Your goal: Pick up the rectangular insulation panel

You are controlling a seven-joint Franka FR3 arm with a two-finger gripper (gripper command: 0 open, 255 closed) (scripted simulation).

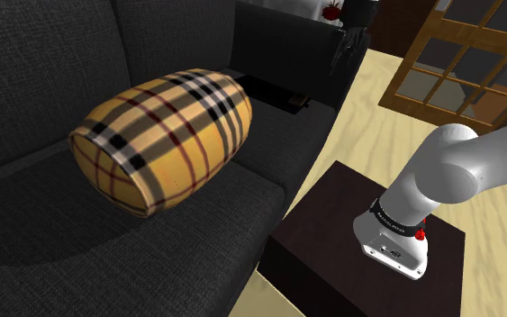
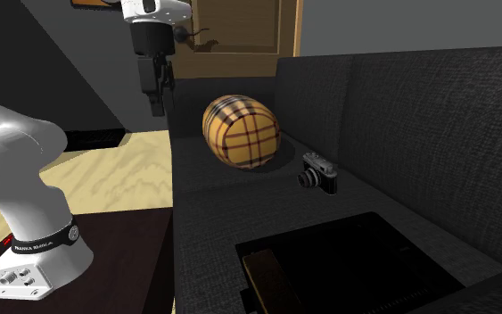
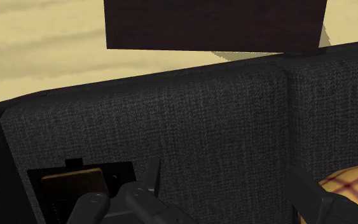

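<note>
A flat black rectangular panel (image 2: 365, 254) lies on the dark sofa seat (image 2: 213, 214), with a brown block (image 2: 269, 278) at its edge. In the shoulder view the panel (image 1: 274, 93) sits at the seat's far end, by the armrest. The wrist view has the panel (image 3: 53, 194) and brown block (image 3: 75, 182) beyond the left finger. My black gripper (image 2: 157, 105) hangs open and empty, high over the sofa's front edge and well apart from the panel. It also shows as gripper (image 1: 341, 56) and gripper (image 3: 225, 210).
A yellow plaid bolster cushion (image 1: 161, 140) lies on the seat, cushion (image 2: 242, 131) beside the gripper. A small camera (image 2: 318, 172) sits between cushion and panel. The dark stand (image 1: 368, 257) rests on the pale wood floor (image 1: 368, 108) before the sofa.
</note>
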